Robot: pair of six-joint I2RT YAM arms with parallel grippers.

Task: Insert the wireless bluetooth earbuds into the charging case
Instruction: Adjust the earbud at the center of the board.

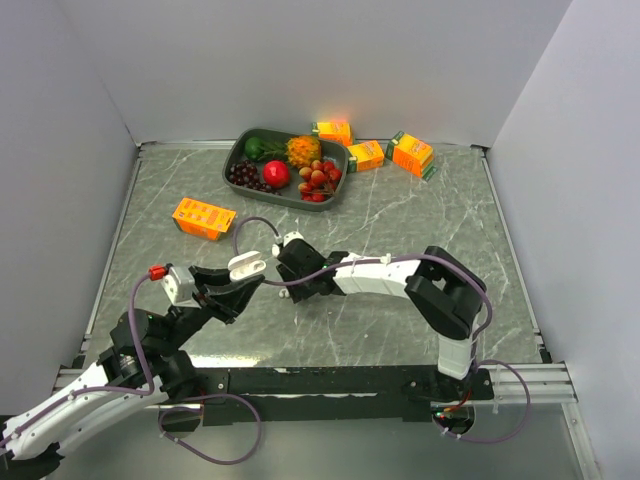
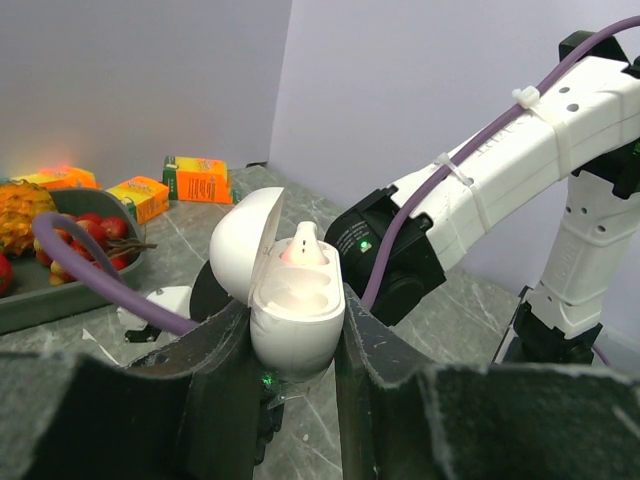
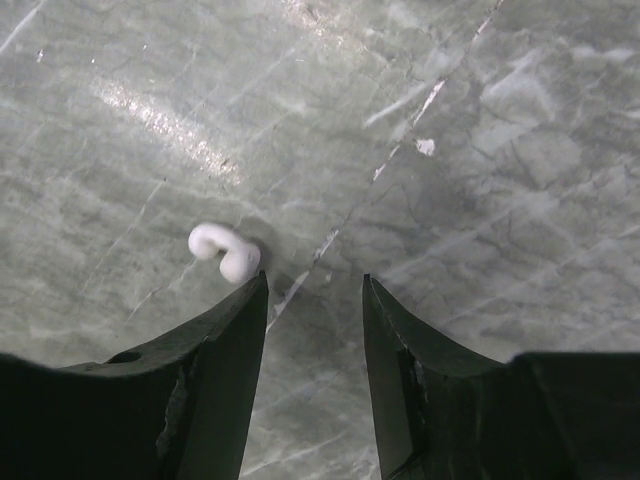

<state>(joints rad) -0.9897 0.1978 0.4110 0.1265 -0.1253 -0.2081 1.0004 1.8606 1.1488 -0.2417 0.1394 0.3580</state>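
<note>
My left gripper (image 1: 235,285) is shut on an open white charging case (image 2: 295,315) and holds it upright above the table, lid (image 2: 243,245) tipped back. One white earbud (image 2: 305,245) sits in the case's far slot; the near slot is empty. My right gripper (image 3: 315,285) is open and points down at the table. A small white earbud (image 3: 225,250) lies on the marble just beyond its left fingertip (image 3: 250,300), outside the jaws. In the top view the right gripper (image 1: 290,285) hangs close beside the case (image 1: 246,265).
A dark tray (image 1: 232,160) of fruit stands at the back. Orange juice boxes lie at the left (image 1: 203,218) and back (image 1: 366,155).
</note>
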